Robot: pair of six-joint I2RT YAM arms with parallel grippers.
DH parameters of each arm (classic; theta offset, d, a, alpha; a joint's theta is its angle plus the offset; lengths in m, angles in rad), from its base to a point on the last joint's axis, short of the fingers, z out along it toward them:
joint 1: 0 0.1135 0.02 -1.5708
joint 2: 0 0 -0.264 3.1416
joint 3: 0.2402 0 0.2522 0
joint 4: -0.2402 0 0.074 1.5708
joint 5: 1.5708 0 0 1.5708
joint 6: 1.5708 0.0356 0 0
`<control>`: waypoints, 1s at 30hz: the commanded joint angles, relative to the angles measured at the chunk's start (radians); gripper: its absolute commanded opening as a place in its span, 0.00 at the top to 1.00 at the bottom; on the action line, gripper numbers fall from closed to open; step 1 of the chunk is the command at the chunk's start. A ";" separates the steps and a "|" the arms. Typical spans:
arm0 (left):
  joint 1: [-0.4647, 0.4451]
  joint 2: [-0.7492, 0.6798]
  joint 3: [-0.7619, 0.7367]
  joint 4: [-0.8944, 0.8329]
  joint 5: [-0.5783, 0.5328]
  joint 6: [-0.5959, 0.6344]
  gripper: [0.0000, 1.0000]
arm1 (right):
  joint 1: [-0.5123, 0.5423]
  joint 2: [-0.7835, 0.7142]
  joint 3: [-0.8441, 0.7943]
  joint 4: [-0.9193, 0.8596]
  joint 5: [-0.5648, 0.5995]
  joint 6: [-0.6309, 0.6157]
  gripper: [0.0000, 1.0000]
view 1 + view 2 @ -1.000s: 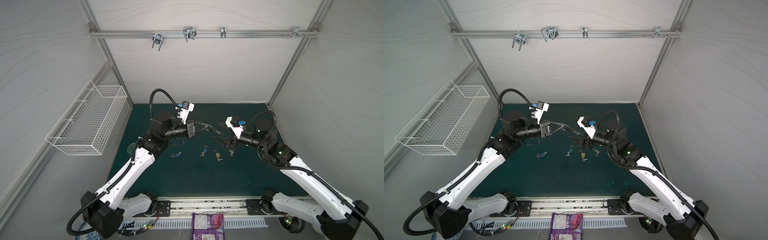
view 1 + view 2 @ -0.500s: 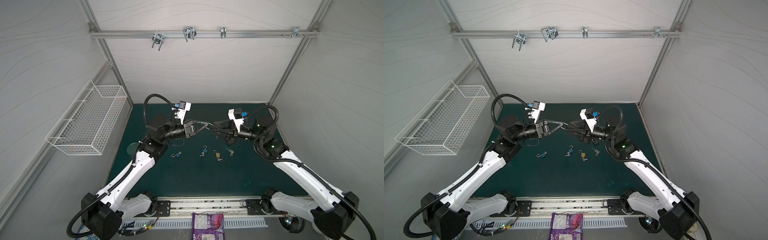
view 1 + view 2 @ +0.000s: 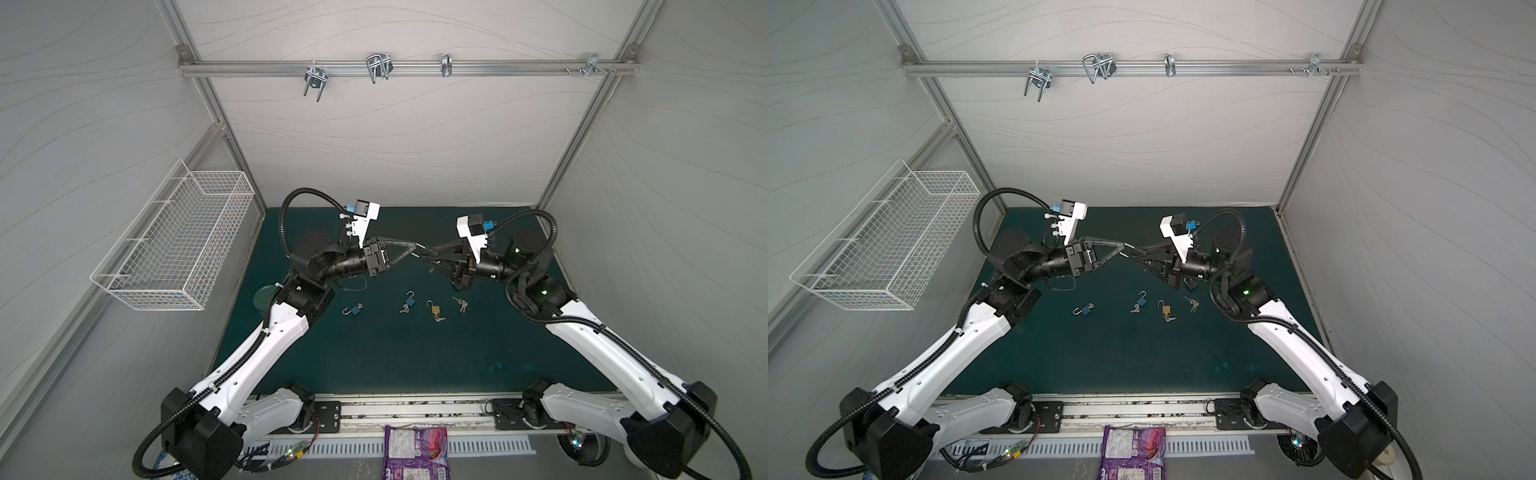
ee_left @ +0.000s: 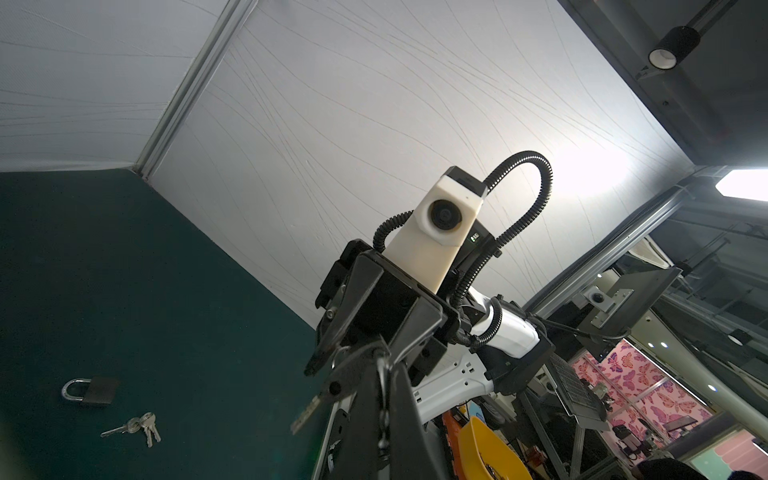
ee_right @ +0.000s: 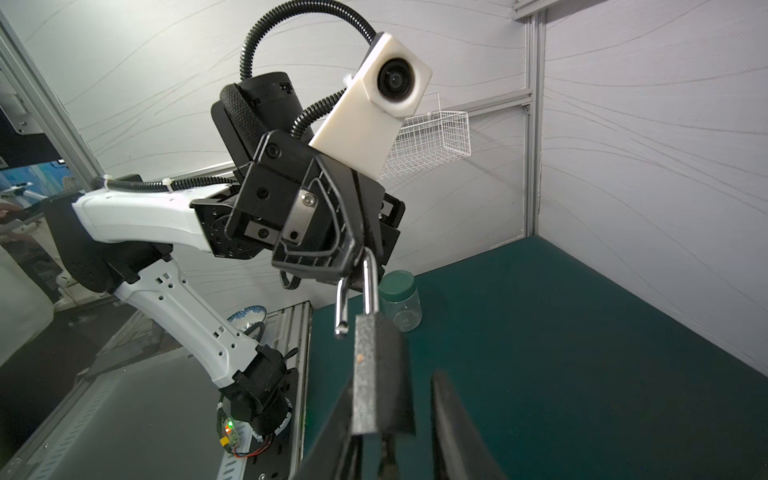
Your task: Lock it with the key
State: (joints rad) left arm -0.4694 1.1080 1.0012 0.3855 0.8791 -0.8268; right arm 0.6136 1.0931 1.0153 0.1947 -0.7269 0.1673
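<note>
Since 1 second earlier, the right gripper has moved mainly toward 12 o'clock to meet the left gripper tip to tip. Its jaws have narrowed, while the left gripper has stayed clamped. We read clock directions from the mat's centre in both top views.

Both grippers hang above the mat at 12 o'clock. The left gripper is fully closed on the shackle of the grey padlock, which is held clear of the mat. The shackle's free end stands out of the body.

In the right wrist view the padlock body sits between the right gripper's fingers. The jaws are partly open: 1 finger lies at the body, and the other is parted from it by a visible gap, so we count nothing as gripped there. A key seems to hang below the padlock in the left wrist view, though it is blurred.

4 items lie on the mat in a row near its centre:
- a blue padlock, shackle open, toward 9 o'clock
- a second blue padlock at the centre
- a brass padlock just beside it
- a key bunch toward 3 o'clock

A jar stands at the mat's 9 o'clock edge. A wire basket hangs on the wall beyond it.
</note>
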 commanded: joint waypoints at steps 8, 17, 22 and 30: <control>0.006 -0.005 0.021 0.072 0.011 -0.007 1.00 | 0.011 -0.012 0.029 0.064 -0.020 0.029 0.64; 0.020 -0.008 0.022 0.077 0.017 -0.003 1.00 | 0.011 -0.013 0.038 0.060 -0.044 0.068 0.89; 0.031 -0.011 0.026 0.079 0.025 -0.003 1.00 | 0.012 -0.018 0.051 0.042 -0.060 0.112 1.00; 0.033 -0.045 0.079 -0.026 0.086 0.151 1.00 | 0.011 0.040 0.141 0.039 -0.229 0.404 1.00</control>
State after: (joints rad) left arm -0.4423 1.0950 1.0191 0.3737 0.9215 -0.7654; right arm 0.6197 1.1213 1.1076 0.1936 -0.8490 0.4232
